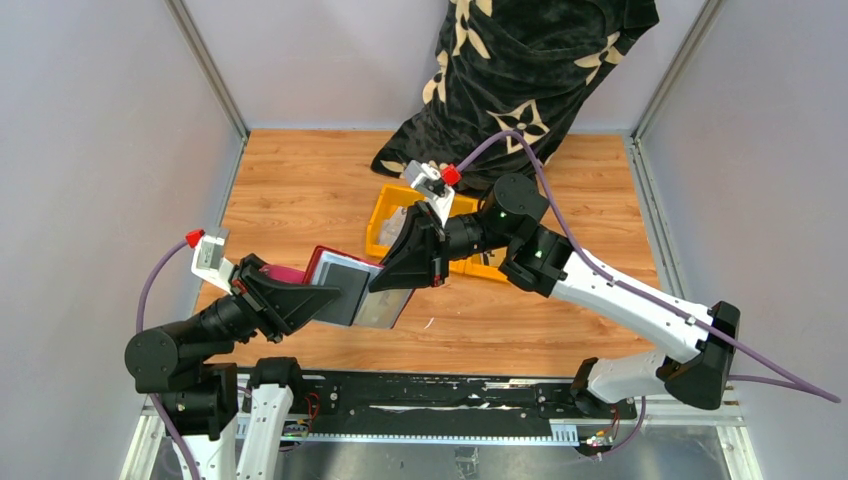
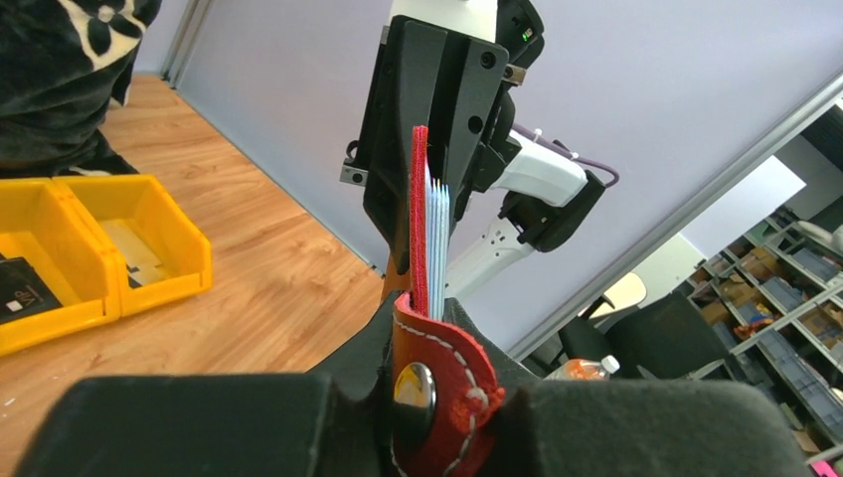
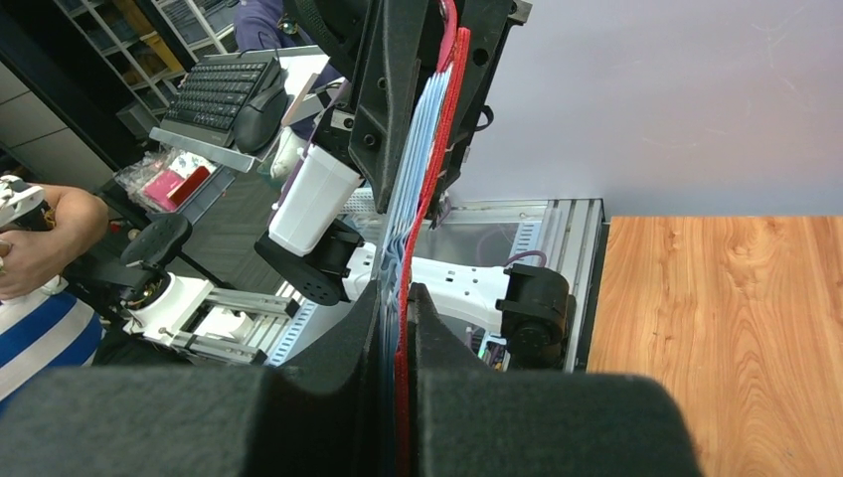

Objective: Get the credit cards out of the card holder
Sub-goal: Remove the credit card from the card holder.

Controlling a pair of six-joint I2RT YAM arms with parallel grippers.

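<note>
Both arms meet over the near middle of the wooden table (image 1: 300, 180), with the card holder (image 2: 420, 199) held up between them, clear of the boards

Left arm – comes in low from its base at the near left, forearm angled right and slightly away, wrist stretched out. Left gripper (image 1: 318, 298) is clenched on the near-left edge of the card holder; from its own wrist camera the red snap tab (image 2: 452, 393) with its metal stud sits pinched between the padded fingers

Right arm – rises from the near right, elbow out well to the right of the yellow bin (image 1: 385, 215), forearm doubling back leftward and down. Right gripper (image 1: 400, 280) faces the left one and is clamped on the opposite edge; its wrist view shows red cover and card edges passing together between its fingers

Credit cards (image 2: 438, 238) – a stack of thin pale edges lying flat against the red cover, inside the holder, none pulled free. From above, the holder shows a dark grey face and a silvery one, tilted

Behind the bin – black cloth (image 1: 530, 70) with a pale floral print, at the far wall
</note>
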